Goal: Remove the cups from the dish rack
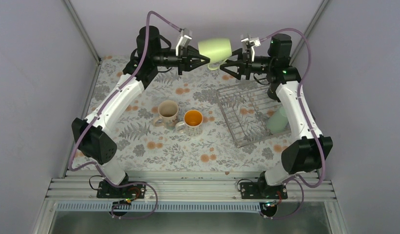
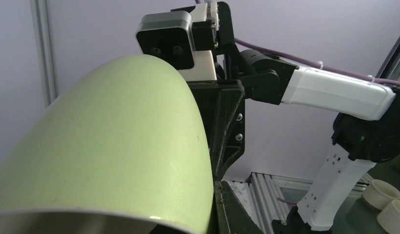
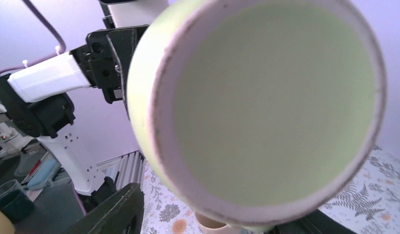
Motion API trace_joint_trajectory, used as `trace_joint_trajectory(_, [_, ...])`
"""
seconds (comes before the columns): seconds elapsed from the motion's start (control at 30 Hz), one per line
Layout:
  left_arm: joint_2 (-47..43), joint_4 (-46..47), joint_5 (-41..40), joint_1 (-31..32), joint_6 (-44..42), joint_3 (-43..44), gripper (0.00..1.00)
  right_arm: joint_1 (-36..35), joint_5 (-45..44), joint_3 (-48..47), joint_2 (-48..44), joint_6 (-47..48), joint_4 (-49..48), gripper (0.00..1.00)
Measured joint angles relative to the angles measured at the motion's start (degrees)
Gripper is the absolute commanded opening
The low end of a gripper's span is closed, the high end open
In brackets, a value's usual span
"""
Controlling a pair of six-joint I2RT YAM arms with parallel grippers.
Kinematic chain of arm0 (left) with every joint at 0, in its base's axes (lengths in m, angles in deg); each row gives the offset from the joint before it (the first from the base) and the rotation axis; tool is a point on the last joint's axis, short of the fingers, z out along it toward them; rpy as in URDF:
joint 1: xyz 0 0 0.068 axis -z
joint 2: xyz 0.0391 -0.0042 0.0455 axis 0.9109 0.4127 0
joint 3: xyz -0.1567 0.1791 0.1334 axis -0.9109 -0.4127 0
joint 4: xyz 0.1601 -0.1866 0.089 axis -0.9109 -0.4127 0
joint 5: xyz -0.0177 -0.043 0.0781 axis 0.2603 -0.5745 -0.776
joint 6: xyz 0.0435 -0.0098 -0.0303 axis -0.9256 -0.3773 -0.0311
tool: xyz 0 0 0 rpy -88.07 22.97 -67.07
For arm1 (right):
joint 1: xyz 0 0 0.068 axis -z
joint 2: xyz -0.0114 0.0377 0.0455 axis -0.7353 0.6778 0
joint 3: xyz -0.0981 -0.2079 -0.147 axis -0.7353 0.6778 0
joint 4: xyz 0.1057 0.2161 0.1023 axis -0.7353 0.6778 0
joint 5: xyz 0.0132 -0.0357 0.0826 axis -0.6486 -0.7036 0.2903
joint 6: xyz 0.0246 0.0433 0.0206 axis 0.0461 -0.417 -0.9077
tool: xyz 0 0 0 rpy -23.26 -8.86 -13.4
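Pale green mug [image 2: 105, 146] pretty much fills both wrist cams. From the top cam it's up in the air at 12 o'clock, lying on its side, well above the floral table [image 1: 154, 146], not in the rack at all.

Left gripper [image 1: 206, 58] comes at it from 9 o'clock and looks clamped on it. Its own cam shows one finger [image 2: 232, 209] tight against the mug wall, while the other is hidden behind the mug. Right gripper [image 1: 223, 63] points in from 3 o'clock, right by the handle. Its fingers [image 3: 115, 214] are spread wide, with one round end of the mug facing the lens, and I can't see them touching it.

Dish rack [image 1: 246, 112] sits at about 3 o'clock on the table. A green tumbler [image 1: 277, 121] is in its 4 o'clock corner, partly behind the right arm.

Near the middle stand a cream patterned mug [image 1: 167, 112] and a patterned mug with orange inside [image 1: 193, 119]. Both are upright, with the orange one just beside the cream one at its 4 o'clock.
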Motion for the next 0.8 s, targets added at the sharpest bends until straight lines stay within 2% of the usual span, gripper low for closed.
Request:
trace_joint_trajectory(0.13, [-0.1,-6.9,-2.2,0.1,-6.0,2.5,0.02,0.0,-2.7,-0.1,-1.2,1.9,2.8,0.74])
trace_joint_trajectory(0.3, [-0.1,-19.6,-9.6,-1.3,-15.6,9.6,0.02,0.0,-10.1,-3.2,-1.6,8.0,13.1,0.84])
trace_joint_trajectory(0.47, [-0.1,-35.0,-17.2,-8.3,-26.3,21.4,0.02,0.8,-22.4,-10.5,1.2,15.3,26.4,0.89])
trace_joint_trajectory(0.6, [-0.4,-46.6,-24.3,-14.4,-36.0,30.9,0.02,2.5,-30.5,-11.2,3.6,18.6,32.7,0.9])
trace_joint_trajectory(0.7, [-2.3,-53.6,-30.9,-16.5,-43.5,31.6,0.02,3.9,-36.1,-11.1,4.6,20.4,35.8,0.91])
trace_joint_trajectory(0.8, [-5.3,-58.7,-36.3,-18.2,-50.4,26.5,0.03,4.5,-40.4,-11.1,4.5,21.7,37.6,0.91])
